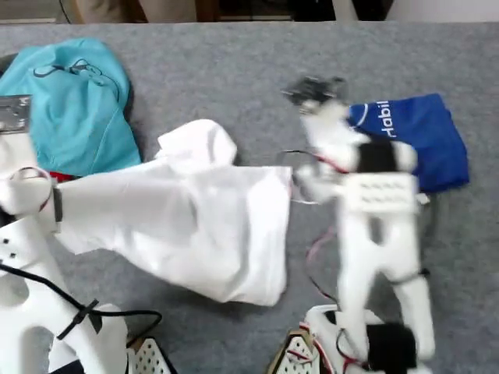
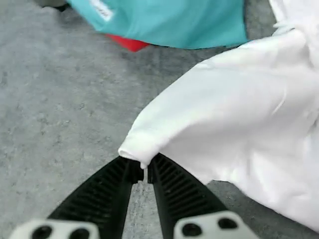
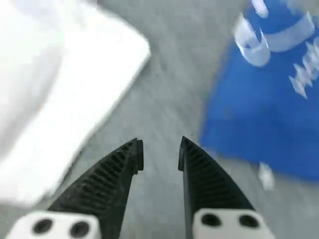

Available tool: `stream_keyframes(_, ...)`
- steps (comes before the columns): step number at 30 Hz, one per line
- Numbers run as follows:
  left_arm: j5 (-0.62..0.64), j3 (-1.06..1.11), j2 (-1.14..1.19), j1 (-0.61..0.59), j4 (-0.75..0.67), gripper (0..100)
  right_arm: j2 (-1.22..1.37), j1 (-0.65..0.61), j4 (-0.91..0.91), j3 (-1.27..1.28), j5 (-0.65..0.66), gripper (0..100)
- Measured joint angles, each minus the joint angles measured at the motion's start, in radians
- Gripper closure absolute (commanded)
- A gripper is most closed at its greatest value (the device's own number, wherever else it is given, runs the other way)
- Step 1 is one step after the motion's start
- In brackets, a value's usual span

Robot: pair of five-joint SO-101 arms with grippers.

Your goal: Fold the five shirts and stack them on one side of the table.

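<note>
Left wrist view: my left gripper [image 2: 144,172] pinches a corner of the white shirt [image 2: 239,114]; right wrist view: right gripper [image 3: 160,152], parted and empty, hangs near its opposite edge.

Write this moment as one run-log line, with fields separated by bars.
left gripper: shut on white shirt corner | right gripper: open, over table between white shirt and blue shirt

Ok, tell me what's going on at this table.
The left end effector is shut on a corner of the white shirt, which lies spread across the middle of the grey table. The right end effector is open above bare table, between the white shirt and a blue shirt. A teal shirt lies nearby, with something red showing under its edge.
</note>
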Motion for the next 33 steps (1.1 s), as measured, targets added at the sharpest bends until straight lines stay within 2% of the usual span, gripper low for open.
stream_keyframes(4,-0.002,0.044,-0.005,-0.025,0.000,98,0.198,-0.226,-0.115,-0.084,-0.215,86.1)
stream_keyframes(7,-0.002,0.150,-0.009,-0.026,0.000,98,0.377,-0.336,-0.144,-0.195,-0.364,86.1)
stream_keyframes(11,-0.002,0.315,-0.012,-0.029,-0.020,98,0.624,-0.405,-0.150,-0.423,-0.500,86.3)
stream_keyframes(15,-0.002,0.446,-0.012,-0.034,-0.066,98,0.864,-0.414,-0.155,-0.723,-0.595,86.4)
stream_keyframes(18,-0.002,0.528,-0.012,-0.037,-0.103,98,1.065,-0.414,-0.155,-0.971,-0.644,86.4)
stream_keyframes(24,-0.002,0.632,-0.012,-0.037,-0.163,98,1.432,-0.465,-0.083,-1.444,-0.660,86.5)
stream_keyframes(26,-0.002,0.649,-0.012,-0.037,-0.176,98,1.539,-0.482,-0.051,-1.588,-0.660,89.4)
stream_keyframes(29,-0.002,0.657,-0.012,-0.037,-0.180,98,1.674,-0.489,0.006,-1.791,-0.660,99.8)
stream_keyframes(33,-0.002,0.657,-0.014,-0.037,-0.221,98,1.783,-0.489,0.092,-1.964,-0.629,99.7)
